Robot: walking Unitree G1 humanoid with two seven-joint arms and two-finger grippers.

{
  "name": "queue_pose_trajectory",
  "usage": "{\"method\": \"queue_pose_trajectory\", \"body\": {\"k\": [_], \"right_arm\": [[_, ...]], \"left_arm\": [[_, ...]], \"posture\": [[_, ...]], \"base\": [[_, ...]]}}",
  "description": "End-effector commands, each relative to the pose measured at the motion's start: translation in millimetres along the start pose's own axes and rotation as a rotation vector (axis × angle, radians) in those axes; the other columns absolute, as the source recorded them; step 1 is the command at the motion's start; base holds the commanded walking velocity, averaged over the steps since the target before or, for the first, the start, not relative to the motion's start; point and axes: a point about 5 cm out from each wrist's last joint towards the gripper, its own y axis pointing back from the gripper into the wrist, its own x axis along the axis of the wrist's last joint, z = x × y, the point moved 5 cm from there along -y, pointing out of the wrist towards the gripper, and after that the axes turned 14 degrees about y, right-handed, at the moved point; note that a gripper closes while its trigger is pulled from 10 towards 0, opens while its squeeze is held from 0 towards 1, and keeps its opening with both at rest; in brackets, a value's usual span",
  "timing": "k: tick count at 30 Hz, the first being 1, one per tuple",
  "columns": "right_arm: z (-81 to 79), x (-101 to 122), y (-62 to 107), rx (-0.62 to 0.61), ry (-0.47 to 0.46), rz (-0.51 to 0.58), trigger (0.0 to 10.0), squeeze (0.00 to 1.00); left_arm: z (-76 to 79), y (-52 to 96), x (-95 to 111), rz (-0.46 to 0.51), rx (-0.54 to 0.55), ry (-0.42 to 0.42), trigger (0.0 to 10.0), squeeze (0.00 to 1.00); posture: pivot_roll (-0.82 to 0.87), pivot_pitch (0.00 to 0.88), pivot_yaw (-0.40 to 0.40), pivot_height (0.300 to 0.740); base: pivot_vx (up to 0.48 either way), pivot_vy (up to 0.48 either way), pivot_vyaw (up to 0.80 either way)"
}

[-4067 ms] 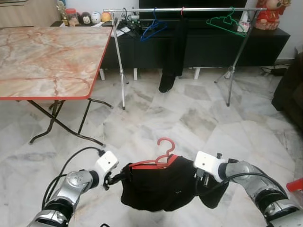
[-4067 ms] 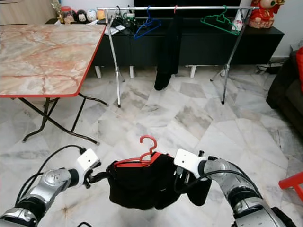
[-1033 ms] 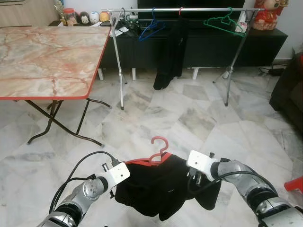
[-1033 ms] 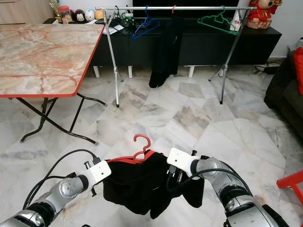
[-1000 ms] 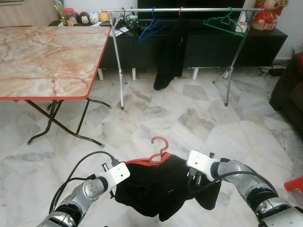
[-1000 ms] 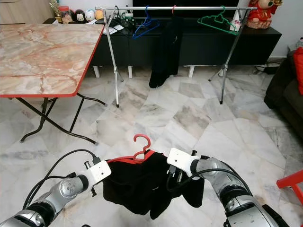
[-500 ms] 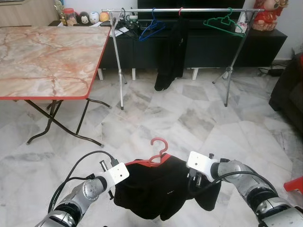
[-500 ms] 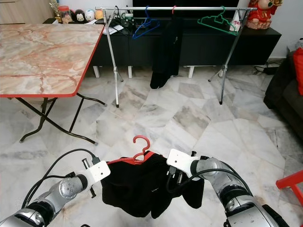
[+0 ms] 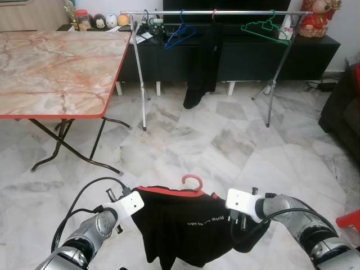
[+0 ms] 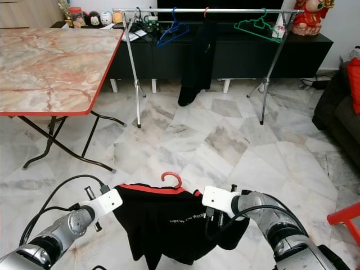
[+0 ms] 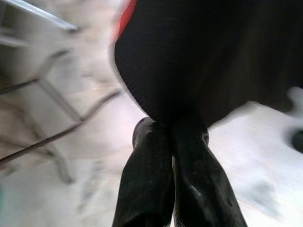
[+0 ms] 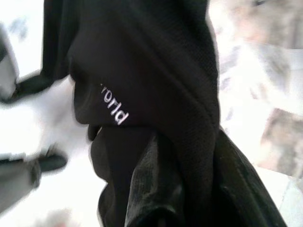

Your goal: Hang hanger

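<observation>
Ahead of you to the left stands a folding table [image 9: 56,73] with a marble-patterned top, red edge and black crossed legs. Behind the rail you see a long black TV cabinet [image 9: 236,56]. On its left end sit small jars and figurines [image 9: 98,21]; on its right end, a red figurine [image 9: 316,17]. A dark sofa [image 9: 343,107] edges in at the right, over pale marble floor tiles [image 9: 225,140].

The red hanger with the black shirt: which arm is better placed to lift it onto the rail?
Neither clearly. The left gripper and right gripper each pinch one shoulder of the black shirt, with the red hanger centred between them. The rail is far ahead.
</observation>
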Motion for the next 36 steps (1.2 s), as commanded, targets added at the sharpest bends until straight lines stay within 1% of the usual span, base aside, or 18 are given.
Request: {"method": "queue_pose_trajectory", "body": {"k": [1,2,7,9,14,15,16,17,18,20,21,22,23,29,32,33,34,36], "right_arm": [[28.6,-5.6,14.6,-0.133,-0.043,0.005,10.0,0.0],[33.6,-3.7,15.5,-0.163,-0.041,0.011,10.0,0.0],[38.1,-0.9,15.1,-0.191,-0.032,0.015,10.0,0.0],[41.1,1.5,13.2,-0.213,-0.022,0.008,10.0,0.0],[32.5,20.5,4.5,-0.153,-0.055,0.104,10.0,0.0],[27.1,25.3,2.7,-0.119,-0.043,0.13,10.0,0.0],[22.3,29.2,1.1,-0.089,-0.032,0.151,10.0,0.0],[21.2,30.2,0.6,-0.083,-0.028,0.155,10.0,0.0],[17.1,31.6,-0.8,-0.059,-0.004,0.157,10.0,0.0],[15.7,31.9,-1.2,-0.051,0.004,0.156,10.0,0.0],[12.7,31.0,-2.3,-0.036,0.021,0.147,10.0,0.0],[12.3,30.6,-2.5,-0.034,0.028,0.143,10.0,0.0],[12.0,30.3,-2.6,-0.032,0.03,0.14,10.0,0.0],[6.8,27.8,-5.0,-0.006,0.08,0.109,10.0,0.0],[5.8,29.8,-8.1,-0.008,0.085,0.104,10.0,0.0],[5.8,29.8,-8.1,-0.008,0.085,0.104,10.0,0.0],[4.9,30.3,-9.4,-0.008,0.088,0.099,10.0,0.0],[3.2,31.8,-10.5,-0.001,0.09,0.105,10.0,0.0]], "left_arm": [[16.5,6.0,-33.2,-0.119,-0.091,0.009,0.0,0.0],[27.2,6.0,-33.3,-0.118,-0.144,0.022,0.0,0.0],[40.5,5.4,-27.9,-0.09,-0.208,0.016,0.0,0.0],[48.8,4.7,-17.3,-0.036,-0.256,0.022,0.0,0.0],[42.5,2.9,-6.3,0.001,-0.241,0.007,0.0,0.0],[34.6,1.9,-5.6,-0.004,-0.198,-0.006,3.4,0.0],[26.5,1.2,-4.1,-0.001,-0.152,0.002,10.0,0.0],[24.0,1.0,-3.4,0.003,-0.137,0.006,10.0,0.0],[14.2,0.7,0.9,0.027,-0.083,0.032,10.0,0.0],[10.9,0.8,2.7,0.037,-0.066,0.042,10.0,0.0],[2.5,2.3,9.8,0.084,-0.046,0.084,10.0,0.0],[-0.5,3.0,12.0,0.101,-0.041,0.098,10.0,0.69],[-3.0,4.0,13.8,0.115,-0.042,0.114,10.0,1.0],[-9.1,12.8,13.7,0.155,-0.123,0.103,10.0,1.0],[-4.3,20.3,1.7,0.111,-0.25,0.132,10.0,1.0],[-4.3,20.3,1.7,0.111,-0.25,0.132,10.0,1.0],[1.5,24.1,-1.6,0.098,-0.323,0.149,10.0,1.0],[1.2,27.3,3.0,0.124,-0.358,0.173,10.0,1.0]], "posture": [[-0.07,0.0,-0.041,0.727],[-0.07,0.0,-0.041,0.727],[-0.07,0.0,-0.042,0.727],[-0.07,0.0,-0.042,0.727],[-0.07,0.0,-0.042,0.727],[-0.06,0.0,-0.042,0.727],[-0.06,0.0,-0.042,0.727],[-0.06,0.0,-0.042,0.727],[-0.07,0.0,-0.043,0.727],[-0.07,0.0,-0.043,0.727],[-0.07,0.0,-0.043,0.727],[-0.06,0.0,-0.044,0.727],[-0.06,0.0,-0.044,0.727],[-0.06,0.0,-0.043,0.727],[-0.05,0.0,-0.042,0.727],[-0.05,0.0,-0.042,0.727],[-0.05,0.0,-0.042,0.727],[-0.05,0.0,-0.041,0.727]], "base": [[0.0,0.0,0.0],[0.0,0.0,0.0],[0.0,0.0,0.0],[0.0,0.0,0.0],[0.0,0.0,0.0],[0.0,0.0,0.0],[0.0,0.0,0.0],[0.0,0.0,0.0],[0.0,0.0,0.0],[0.0,0.0,0.0],[0.0,0.0,0.0],[0.0,0.0,0.0],[0.0,0.0,0.0],[0.0,0.0,0.0],[0.0,0.0,0.0],[0.0,0.0,0.0],[0.0,0.0,0.0],[0.0,0.0,0.0]]}}
